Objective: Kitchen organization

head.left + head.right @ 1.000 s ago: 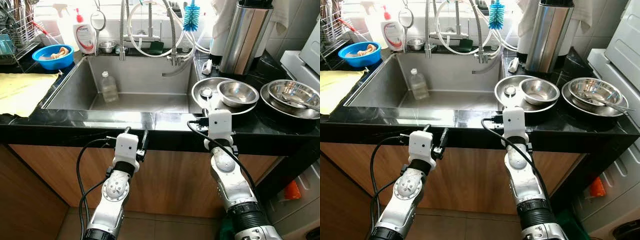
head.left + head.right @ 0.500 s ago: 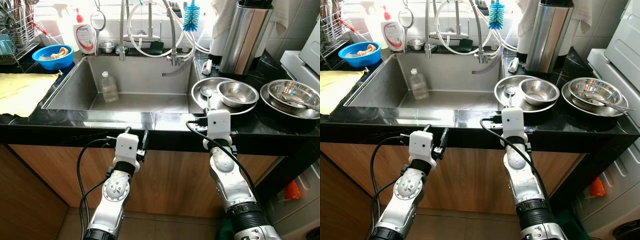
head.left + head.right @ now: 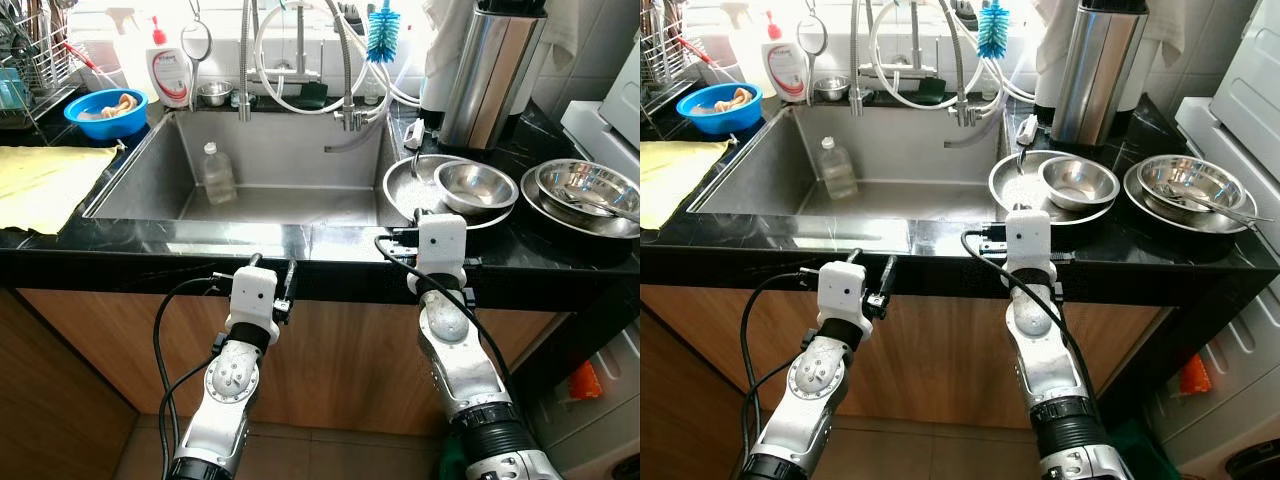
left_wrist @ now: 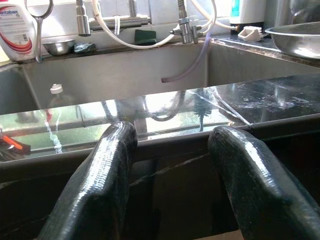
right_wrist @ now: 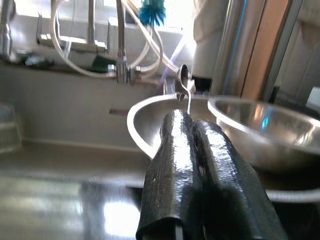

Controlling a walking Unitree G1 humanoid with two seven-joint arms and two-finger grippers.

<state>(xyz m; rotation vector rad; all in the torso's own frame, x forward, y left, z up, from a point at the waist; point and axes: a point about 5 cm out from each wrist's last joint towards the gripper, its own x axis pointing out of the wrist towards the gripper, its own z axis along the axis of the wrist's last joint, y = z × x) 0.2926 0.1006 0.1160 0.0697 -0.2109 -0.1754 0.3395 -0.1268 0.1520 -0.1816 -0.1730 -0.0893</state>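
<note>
Right gripper (image 5: 192,125) pinched a light, stiff, probably slippery spoon (image 5: 183,85) by its thin handle; left gripper (image 4: 170,150) hung spread.

You see a small steel spoon (image 5: 183,84) pinched by its handle, pointing forward roughly level with the bowl at the far end. It hangs above the wide steel basin (image 3: 405,186) right of the sink.

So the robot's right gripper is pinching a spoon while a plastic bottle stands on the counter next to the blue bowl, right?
Not quite. The right gripper does pinch the spoon, but the bottle stands inside the sink, not on the counter beside the blue bowl. The left eye view shows it.
</note>
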